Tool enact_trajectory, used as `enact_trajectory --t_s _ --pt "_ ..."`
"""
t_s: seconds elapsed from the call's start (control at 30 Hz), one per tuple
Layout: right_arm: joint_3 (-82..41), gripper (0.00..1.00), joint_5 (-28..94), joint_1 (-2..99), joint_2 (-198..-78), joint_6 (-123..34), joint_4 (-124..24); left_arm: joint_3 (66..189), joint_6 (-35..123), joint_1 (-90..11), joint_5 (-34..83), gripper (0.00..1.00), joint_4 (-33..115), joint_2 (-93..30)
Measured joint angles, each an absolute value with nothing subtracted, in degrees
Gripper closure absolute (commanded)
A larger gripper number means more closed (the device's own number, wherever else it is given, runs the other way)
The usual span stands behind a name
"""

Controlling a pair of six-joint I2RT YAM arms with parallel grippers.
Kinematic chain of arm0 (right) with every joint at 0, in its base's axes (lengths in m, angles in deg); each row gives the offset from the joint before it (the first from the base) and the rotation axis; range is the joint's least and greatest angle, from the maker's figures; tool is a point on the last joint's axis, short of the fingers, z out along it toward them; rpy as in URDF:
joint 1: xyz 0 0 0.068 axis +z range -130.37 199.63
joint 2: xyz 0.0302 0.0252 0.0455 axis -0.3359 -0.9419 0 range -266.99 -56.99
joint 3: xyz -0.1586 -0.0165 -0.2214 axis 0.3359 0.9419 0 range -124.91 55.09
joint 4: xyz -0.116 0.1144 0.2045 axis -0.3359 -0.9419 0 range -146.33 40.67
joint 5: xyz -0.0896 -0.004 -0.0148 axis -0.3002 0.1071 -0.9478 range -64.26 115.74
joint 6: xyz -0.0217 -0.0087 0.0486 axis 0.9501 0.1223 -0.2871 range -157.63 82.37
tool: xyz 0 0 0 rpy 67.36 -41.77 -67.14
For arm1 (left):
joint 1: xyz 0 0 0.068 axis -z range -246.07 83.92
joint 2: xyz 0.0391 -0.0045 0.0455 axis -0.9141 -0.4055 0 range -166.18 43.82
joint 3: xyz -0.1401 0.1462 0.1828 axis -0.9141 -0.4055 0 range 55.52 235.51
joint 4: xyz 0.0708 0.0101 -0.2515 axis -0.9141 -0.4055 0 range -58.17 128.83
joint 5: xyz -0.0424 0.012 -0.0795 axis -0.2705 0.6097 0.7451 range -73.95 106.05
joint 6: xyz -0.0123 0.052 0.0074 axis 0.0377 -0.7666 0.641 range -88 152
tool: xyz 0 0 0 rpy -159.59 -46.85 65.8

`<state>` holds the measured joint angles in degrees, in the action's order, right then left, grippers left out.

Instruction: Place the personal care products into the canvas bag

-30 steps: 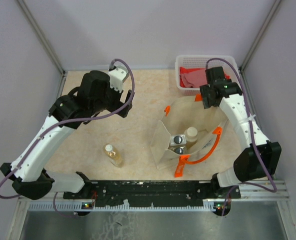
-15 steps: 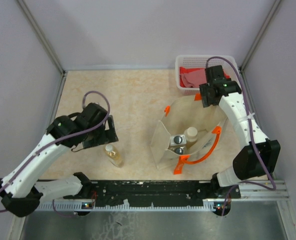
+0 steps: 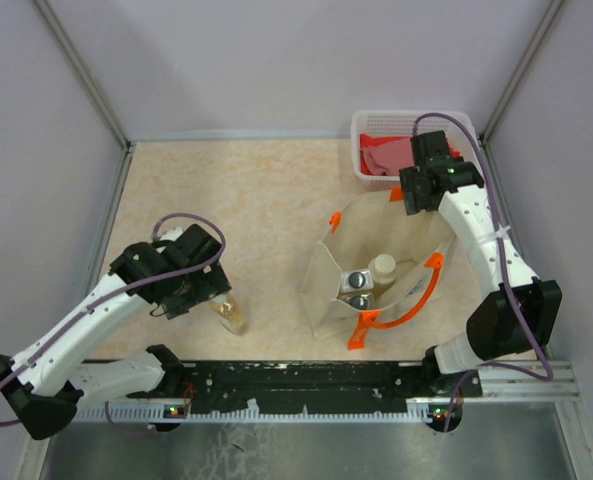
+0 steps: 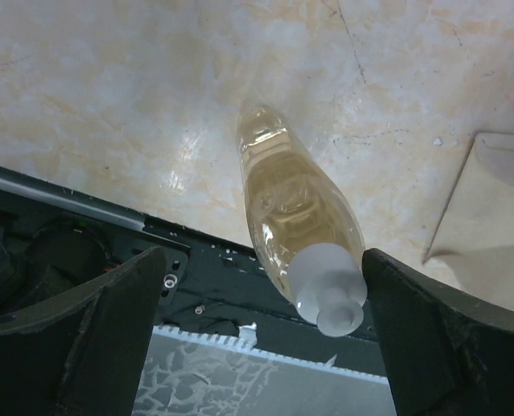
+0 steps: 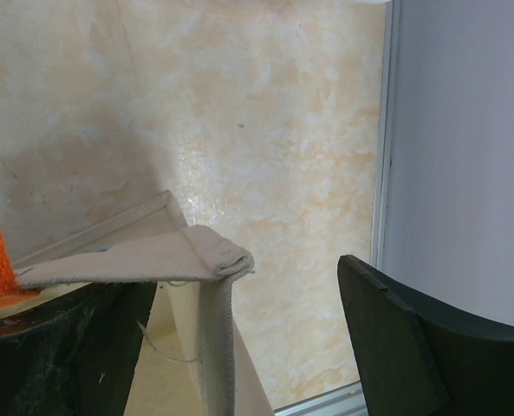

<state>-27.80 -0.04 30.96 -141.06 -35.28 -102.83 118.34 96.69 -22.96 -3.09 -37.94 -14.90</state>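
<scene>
Bottle with amber liquid (image 3: 230,313) is standing upright on the table (image 3: 276,190) near its front edge; left claw (image 3: 205,291) is hanging wide open just over its white cap; three other bottles (image 3: 360,287) are sitting inside the canvas bag (image 3: 324,292); right claw (image 5: 245,276) is hovering open, straddling the bag's rim.

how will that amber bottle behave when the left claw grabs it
The bottle looks slim and upright, so an off-centre nudge may tip it, and being round it could then roll. Its smooth, glossy wall may slip. Seemingly full of liquid, it is probably heavyish for its size.
</scene>
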Motion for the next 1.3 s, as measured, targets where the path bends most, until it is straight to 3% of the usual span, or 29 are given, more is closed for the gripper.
enact_trajectory --t_s 0.4,0.7,0.77,0.9,1.03,1.07,1.3 --pt "-29.1 0.14 -0.3 31.0 -141.0 -35.3 -102.9 118.3 95.4 -23.5 -2.8 0.01 -33.0 -27.0" --pt "-29.4 0.14 -0.5 31.0 -141.1 -34.8 -102.9 114.0 95.7 -23.6 1.4 0.18 -30.0 -23.1" --pt "-29.4 0.14 -0.5 31.0 -141.0 -34.7 -102.9 113.1 95.7 -23.6 2.7 0.27 -29.0 -23.1" --pt "-29.4 0.14 -0.5 31.0 -141.0 -34.6 -102.9 111.9 95.6 -23.6 4.8 0.54 -27.6 -22.1" --pt "-29.4 0.14 -0.5 31.0 -141.0 -34.6 -102.9 111.0 95.4 -23.7 5.7 0.93 -26.7 -21.0" --pt "-29.4 0.14 -0.5 31.0 -141.0 -34.6 -102.9 110.8 95.4 -23.7 5.8 0.99 -26.5 -20.7" --pt "-29.4 0.14 -0.5 31.0 -140.9 -34.6 -102.9 110.2 90.1 -23.7 6.3 1.00 -23.8 -19.5"
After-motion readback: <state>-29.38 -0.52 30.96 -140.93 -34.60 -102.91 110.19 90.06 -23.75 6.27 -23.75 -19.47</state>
